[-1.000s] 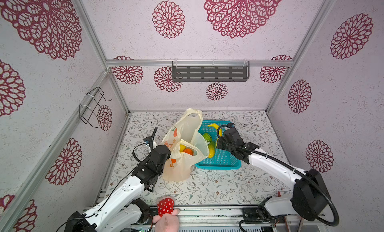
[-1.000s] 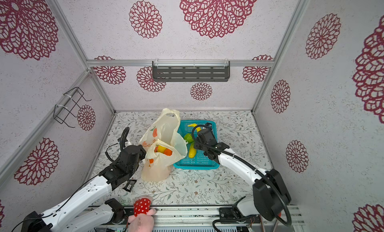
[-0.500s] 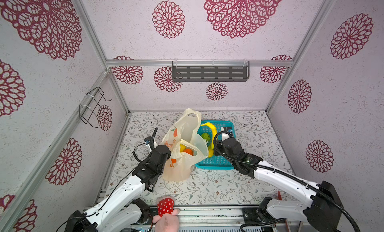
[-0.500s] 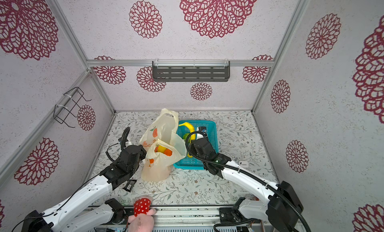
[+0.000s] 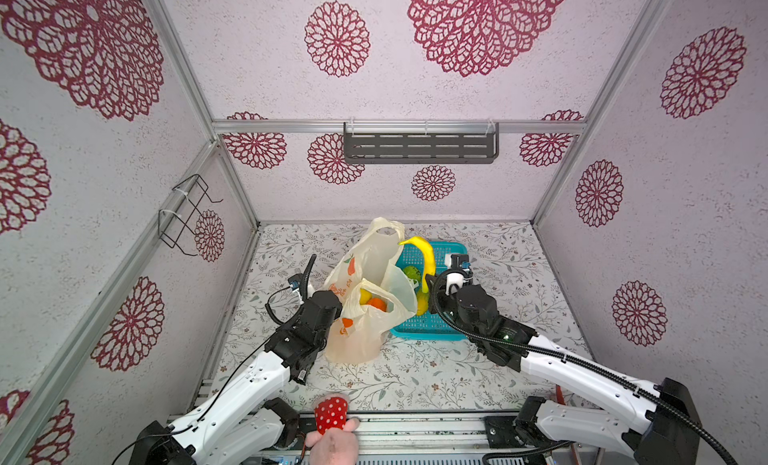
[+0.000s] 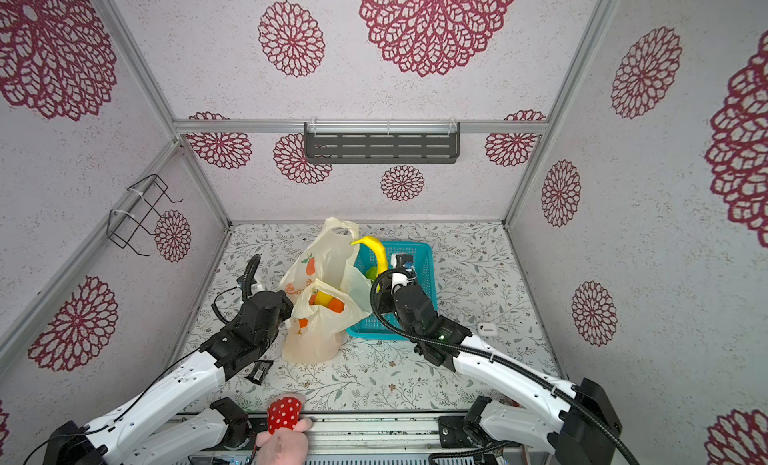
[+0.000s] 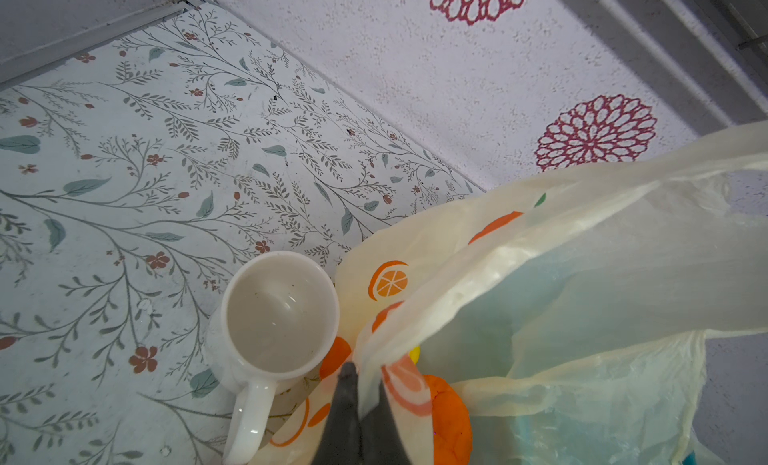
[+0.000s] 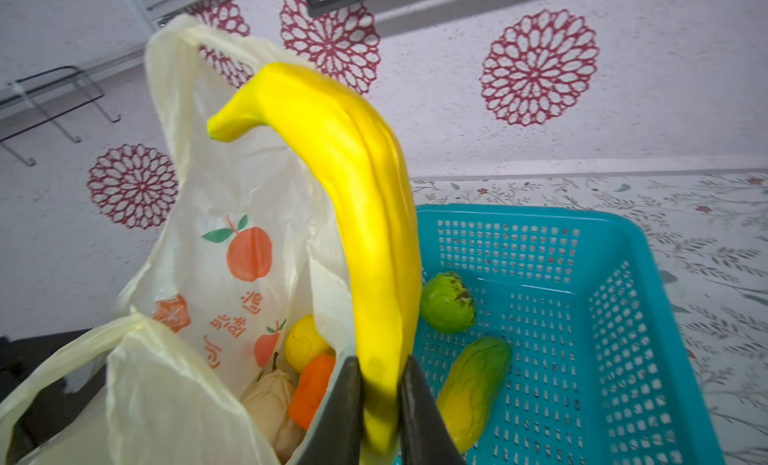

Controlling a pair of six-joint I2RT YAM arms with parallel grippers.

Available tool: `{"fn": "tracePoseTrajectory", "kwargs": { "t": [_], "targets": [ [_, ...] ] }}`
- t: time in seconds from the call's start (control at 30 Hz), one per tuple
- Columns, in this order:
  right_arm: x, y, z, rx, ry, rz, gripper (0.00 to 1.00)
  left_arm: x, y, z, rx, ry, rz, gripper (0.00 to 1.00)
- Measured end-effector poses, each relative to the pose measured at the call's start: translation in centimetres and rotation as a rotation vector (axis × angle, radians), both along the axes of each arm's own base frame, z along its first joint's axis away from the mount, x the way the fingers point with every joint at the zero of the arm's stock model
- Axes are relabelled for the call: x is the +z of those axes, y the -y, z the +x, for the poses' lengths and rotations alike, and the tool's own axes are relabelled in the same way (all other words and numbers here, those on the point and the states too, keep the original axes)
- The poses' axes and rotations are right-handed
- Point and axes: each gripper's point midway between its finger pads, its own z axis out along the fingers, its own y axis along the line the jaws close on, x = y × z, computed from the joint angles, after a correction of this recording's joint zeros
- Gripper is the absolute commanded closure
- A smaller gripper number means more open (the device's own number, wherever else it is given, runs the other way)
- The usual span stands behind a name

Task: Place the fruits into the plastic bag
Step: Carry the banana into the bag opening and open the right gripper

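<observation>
Floral tabletop, banana now raised beside plastic bag, right end effector gripping

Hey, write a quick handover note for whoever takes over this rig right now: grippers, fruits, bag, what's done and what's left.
Left gripper: shut on the bag's rim, holding its mouth open.
Right gripper: shut on the banana, lifted above the basket, beside the bag's mouth.
Done: orange and yellow round fruit are in the bag.
Left: drop the banana in, then move the round green fruit and the long green one from the basket.
</observation>
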Motion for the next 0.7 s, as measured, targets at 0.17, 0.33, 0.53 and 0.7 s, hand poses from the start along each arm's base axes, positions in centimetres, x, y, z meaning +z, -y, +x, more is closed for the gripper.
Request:
{"fn": "tracePoseTrajectory", "kwargs": {
  "t": [0.17,0.33,0.53,0.7],
  "targets": [
    [-2.1,-3.9,-0.1,0.146,-0.062,-0.042,0.80,0.0,0.0,0.0,0.001,0.000,0.000,1.00],
    [-4.5,-6.6,0.1,0.227,-0.140,-0.091,0.79,0.0,0.0,0.0,0.001,0.001,0.000,1.00],
    [-5.8,-9.0,0.8,0.276,-0.212,-0.137,0.77,0.1,0.0,0.0,0.001,0.003,-0.001,1.00],
    [-6.9,-9.8,1.4,0.278,-0.257,-0.172,0.73,0.1,0.0,0.0,0.001,0.004,-0.001,1.00]
  ]
}}
